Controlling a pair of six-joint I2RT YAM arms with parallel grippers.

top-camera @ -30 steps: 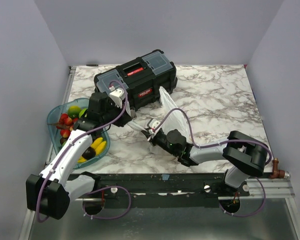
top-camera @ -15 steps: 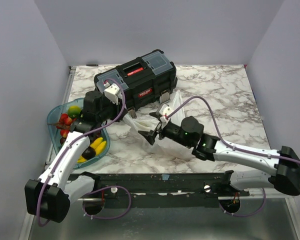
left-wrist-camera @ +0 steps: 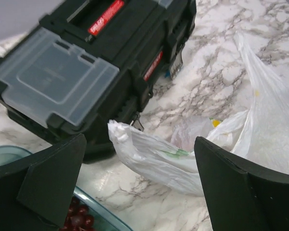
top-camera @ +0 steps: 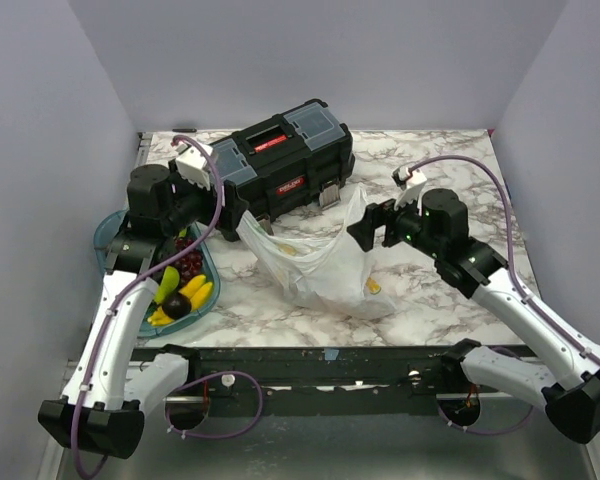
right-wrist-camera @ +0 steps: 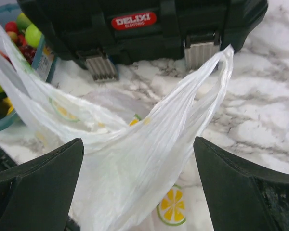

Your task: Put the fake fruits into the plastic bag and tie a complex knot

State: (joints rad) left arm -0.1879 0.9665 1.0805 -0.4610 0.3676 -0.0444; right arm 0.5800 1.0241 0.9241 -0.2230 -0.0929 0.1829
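The plastic bag lies slumped on the marble in front of the toolbox, one handle end pointing left and the other standing up at the right. It is whitish with lemon-slice prints. My left gripper hovers open just left of the bag, nothing between its fingers. My right gripper is open too, above the bag's right side, with bag film below its fingers but not pinched. The fake fruits sit in the teal tray: yellow, green, dark purple, red.
A black toolbox with grey-blue lids stands right behind the bag, its latches facing it. The teal oval tray lies at the left table edge under the left arm. Grey walls enclose the table on three sides.
Both grippers have opened and let go of the bag. The left one pulled back to the left, the right one swung out to the right, and the bag sagged onto the table.
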